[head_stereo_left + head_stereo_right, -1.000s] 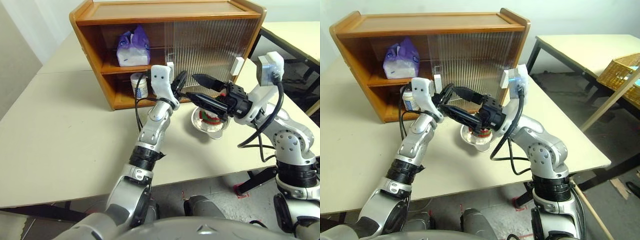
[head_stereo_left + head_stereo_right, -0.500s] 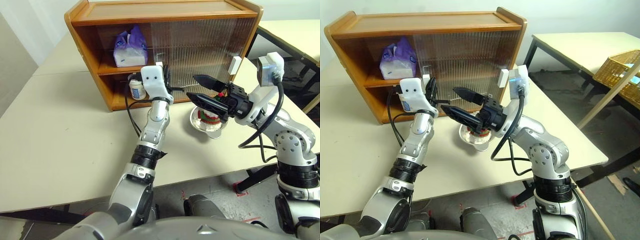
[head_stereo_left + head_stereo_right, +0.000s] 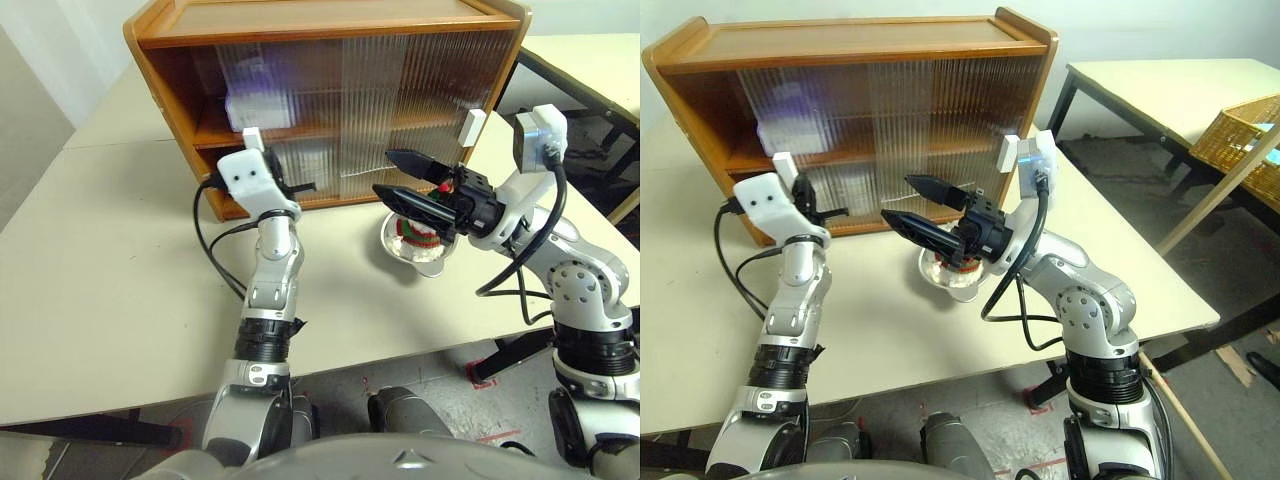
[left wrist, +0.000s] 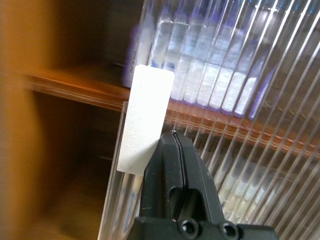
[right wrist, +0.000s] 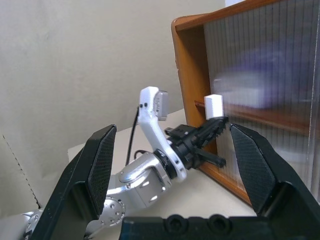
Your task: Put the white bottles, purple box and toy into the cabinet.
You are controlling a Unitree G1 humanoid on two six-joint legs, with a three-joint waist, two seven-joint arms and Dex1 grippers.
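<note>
- Head views: honey-brown wooden cabinet (image 3: 330, 25) on the tabletop (image 3: 110, 260); lilac tissue box (image 3: 262, 100) blurred behind its ribbed door. Plush toy (image 3: 418, 236) remains in a steel bowl (image 3: 432, 262).
- Left wrist view: left tool (image 4: 176, 145) closed, empty, against the white handle (image 4: 144, 120); push evenly along the track.
- Right wrist view: right tool (image 5: 172, 165) wide open, empty.

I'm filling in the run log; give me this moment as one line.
left gripper: shut, at sliding door's white handle | door: drawn across purple box | right gripper: open, empty, above bowl holding toy
</note>
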